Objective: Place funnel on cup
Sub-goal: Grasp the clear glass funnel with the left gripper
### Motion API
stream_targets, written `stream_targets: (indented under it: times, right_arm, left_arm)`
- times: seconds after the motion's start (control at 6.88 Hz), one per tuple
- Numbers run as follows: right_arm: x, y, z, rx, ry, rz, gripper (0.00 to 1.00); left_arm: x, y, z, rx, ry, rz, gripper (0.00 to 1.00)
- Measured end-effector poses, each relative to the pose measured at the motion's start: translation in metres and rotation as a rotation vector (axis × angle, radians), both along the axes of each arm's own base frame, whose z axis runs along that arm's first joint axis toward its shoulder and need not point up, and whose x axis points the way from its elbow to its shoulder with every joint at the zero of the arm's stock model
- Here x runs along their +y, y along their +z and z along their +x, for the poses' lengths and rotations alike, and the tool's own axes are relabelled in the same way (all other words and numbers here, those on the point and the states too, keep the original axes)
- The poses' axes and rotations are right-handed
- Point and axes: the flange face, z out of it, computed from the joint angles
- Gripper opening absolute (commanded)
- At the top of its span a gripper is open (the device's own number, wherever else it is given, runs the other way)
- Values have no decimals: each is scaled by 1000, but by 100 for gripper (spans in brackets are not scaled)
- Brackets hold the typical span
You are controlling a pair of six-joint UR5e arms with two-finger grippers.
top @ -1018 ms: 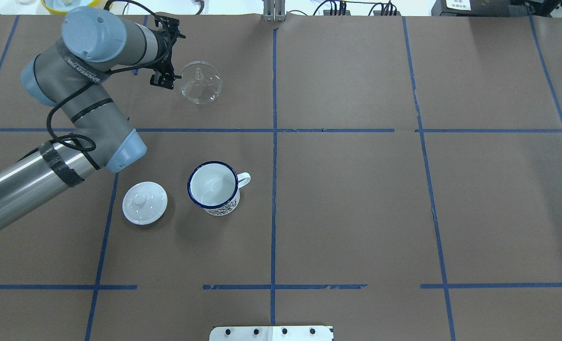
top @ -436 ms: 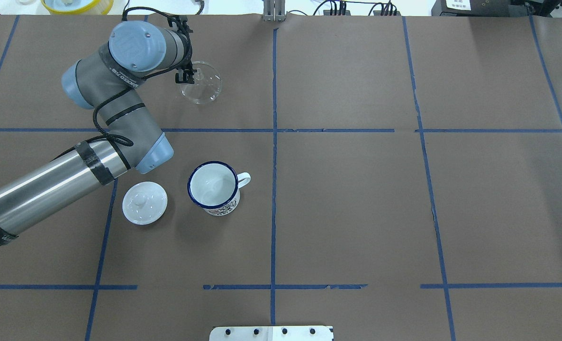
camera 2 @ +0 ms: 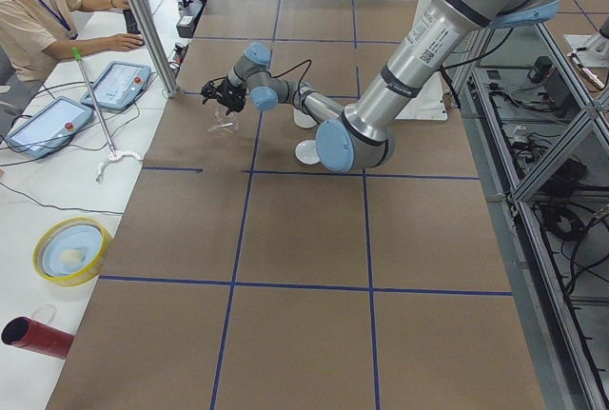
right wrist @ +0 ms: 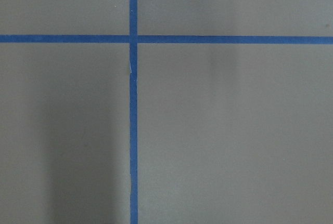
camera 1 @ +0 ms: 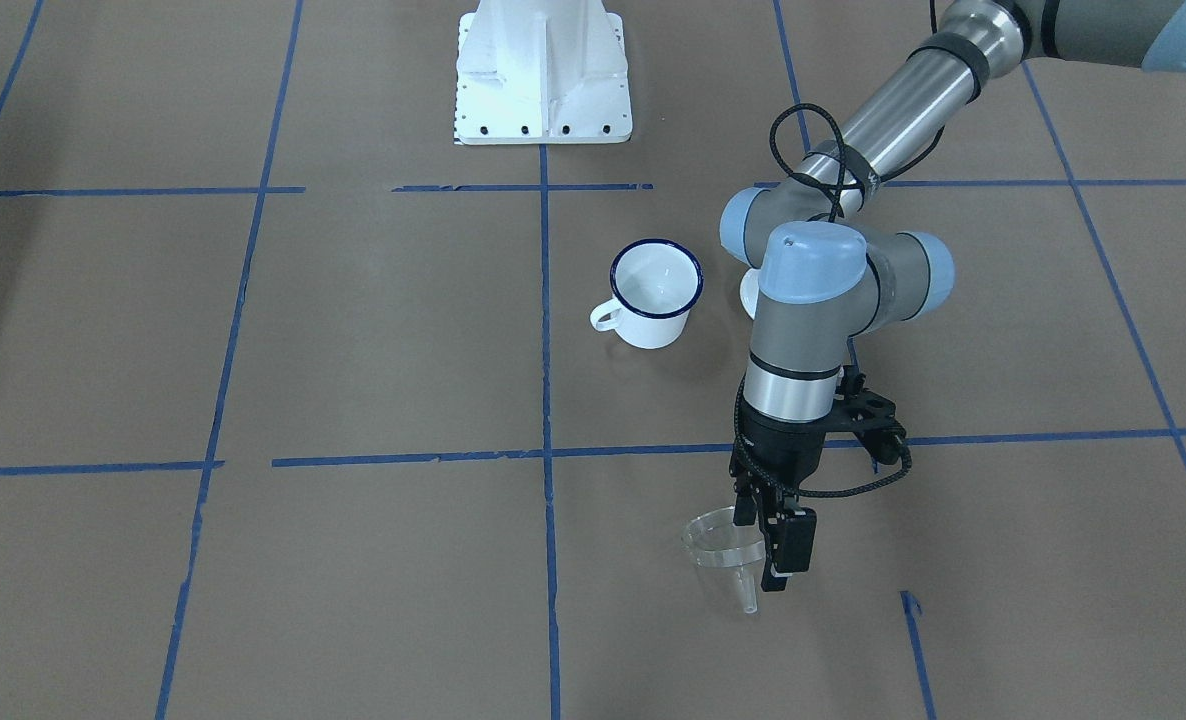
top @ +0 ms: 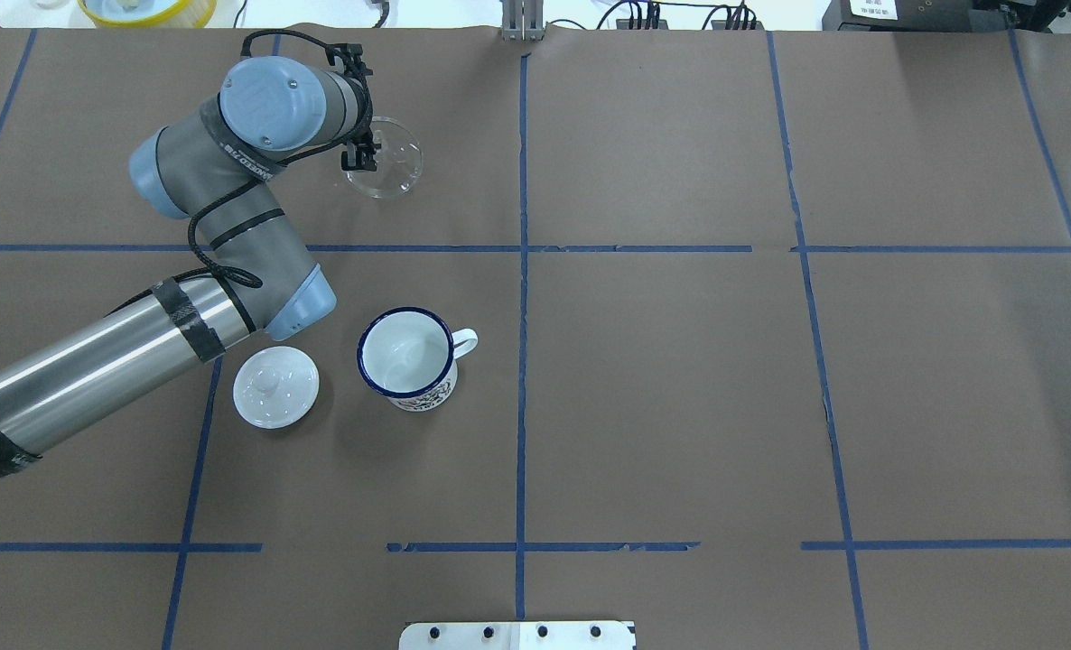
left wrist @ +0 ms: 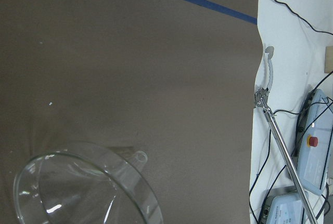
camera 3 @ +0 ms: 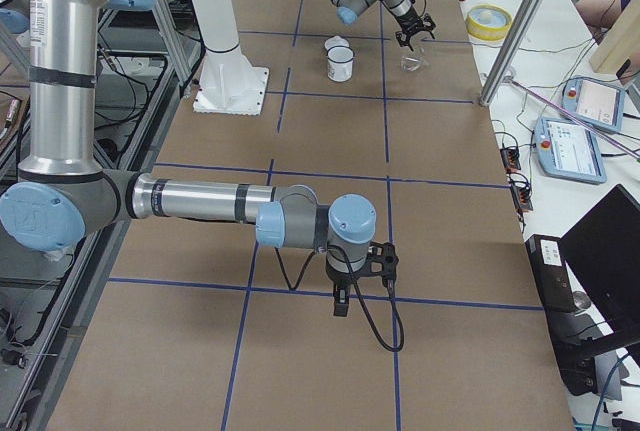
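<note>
The clear funnel lies on the brown table at the far left, its spout tip on the table; it also shows in the front view and fills the lower left of the left wrist view. My left gripper points down at the funnel's left rim, and in the front view its fingers look open, one on each side of the rim. The white cup with the dark blue rim stands upright and empty, nearer the robot. My right gripper hovers over bare table in the right side view; it is open.
A round white knobbed lid lies just left of the cup. The left arm's wrist hangs close above the lid and cup. Operators' tablets and a metal post stand past the table's far edge.
The left arm has swung right, and its gripper has moved from beside the funnel to over the funnel's left rim. The funnel, cup and lid have not moved.
</note>
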Motion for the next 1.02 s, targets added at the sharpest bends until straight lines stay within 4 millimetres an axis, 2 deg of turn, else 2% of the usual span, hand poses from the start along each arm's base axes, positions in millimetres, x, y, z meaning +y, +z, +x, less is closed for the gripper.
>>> stream_targets:
  times: [0.15, 0.29, 0.58, 1.02]
  right_arm:
    - [0, 0, 0, 0, 0, 0, 100]
    - [0, 0, 0, 0, 0, 0, 100]
    - [0, 0, 0, 0, 0, 0, 100]
    - [0, 0, 0, 0, 0, 0, 100]
  left_arm:
    - [0, 1, -1, 1, -1, 0, 63]
    - [-3, 1, -5, 3, -7, 6, 52]
    - [-8, 2, -13, 3, -18, 17, 51]
    - [-9, 5, -14, -6, -15, 18, 51]
